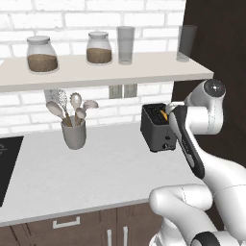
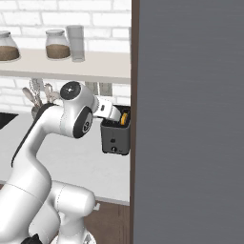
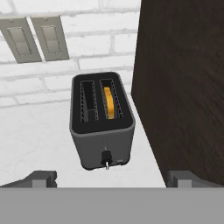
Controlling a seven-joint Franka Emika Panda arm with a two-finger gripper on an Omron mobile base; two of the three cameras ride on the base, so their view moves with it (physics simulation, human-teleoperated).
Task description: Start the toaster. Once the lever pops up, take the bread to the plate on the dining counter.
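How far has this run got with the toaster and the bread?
Early stage. Done: the slice of golden-tan bread sits in the right slot of the boxy black toaster, seen from the hand view. In hand: the open gripper hovers in front of the toaster, holding nothing. Left: starting the toaster, then carrying the bread to the plate.

Domestic kitchen, white brick wall (image 1: pixel 29 113) upper left of frame, shelf (image 1: pixel 96 72) with storage jars (image 1: pixel 42 54), grey counter (image 1: pixel 86 178) with utensil crock (image 1: pixel 74 134), toaster (image 1: pixel 156 127) centre right, cooktop (image 1: pixel 7 163) left edge, dark cabinet fronts (image 1: pixel 72 228) along bottom.
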